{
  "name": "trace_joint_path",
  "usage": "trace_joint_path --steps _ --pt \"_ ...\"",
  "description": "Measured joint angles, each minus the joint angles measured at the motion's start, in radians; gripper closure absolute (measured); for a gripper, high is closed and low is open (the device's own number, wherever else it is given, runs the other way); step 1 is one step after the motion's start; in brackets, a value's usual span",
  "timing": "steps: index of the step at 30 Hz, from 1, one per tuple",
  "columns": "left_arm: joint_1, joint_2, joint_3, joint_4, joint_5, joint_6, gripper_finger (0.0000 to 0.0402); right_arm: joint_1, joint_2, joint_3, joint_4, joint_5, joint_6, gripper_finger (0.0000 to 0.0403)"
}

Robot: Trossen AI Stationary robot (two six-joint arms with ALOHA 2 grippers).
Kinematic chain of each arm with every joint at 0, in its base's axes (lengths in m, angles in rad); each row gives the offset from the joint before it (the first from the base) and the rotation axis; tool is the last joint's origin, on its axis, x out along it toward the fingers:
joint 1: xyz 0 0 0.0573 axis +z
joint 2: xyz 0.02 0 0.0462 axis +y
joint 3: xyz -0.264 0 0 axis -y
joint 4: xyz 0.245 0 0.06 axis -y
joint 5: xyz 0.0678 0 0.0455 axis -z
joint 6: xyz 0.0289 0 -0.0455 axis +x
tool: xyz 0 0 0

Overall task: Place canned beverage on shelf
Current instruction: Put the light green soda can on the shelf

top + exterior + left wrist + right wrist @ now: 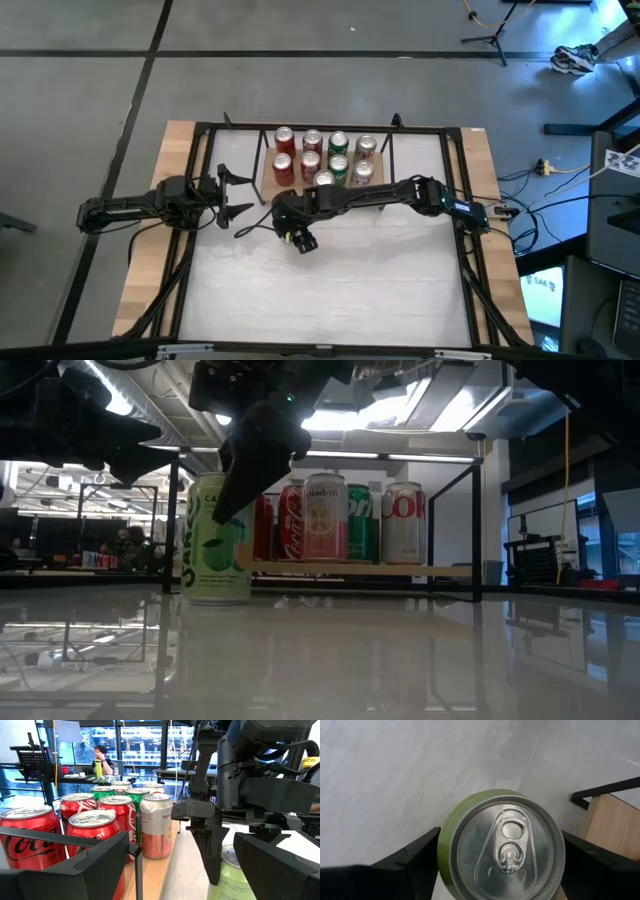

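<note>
right gripper (502, 870): jaws flank light-green can (501, 845) upright on desk (330, 290), grip unclear | left gripper (236, 194): jaws spread, empty | shelf (360, 569): nine cans

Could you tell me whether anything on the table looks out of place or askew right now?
Only the light green can stands off the shelf, upright on the table, with the right gripper around it. The shelved cans stand upright; nothing is spilled.
</note>
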Motion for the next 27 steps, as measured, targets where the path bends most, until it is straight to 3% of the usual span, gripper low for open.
trace_joint_path --steps 9,18,27 --pt "0.000 0.000 0.000 0.000 0.000 0.000 0.0051 0.000 -0.004 0.045 -0.063 -0.007 0.001 0.0088" --pt "0.000 0.000 0.000 0.000 0.000 0.000 0.0051 -0.003 -0.005 0.192 -0.193 -0.007 0.001 0.0093" --pt "0.000 0.000 0.000 0.000 0.000 0.000 0.0051 -0.051 -0.047 0.196 -0.220 -0.007 0.000 0.0093"
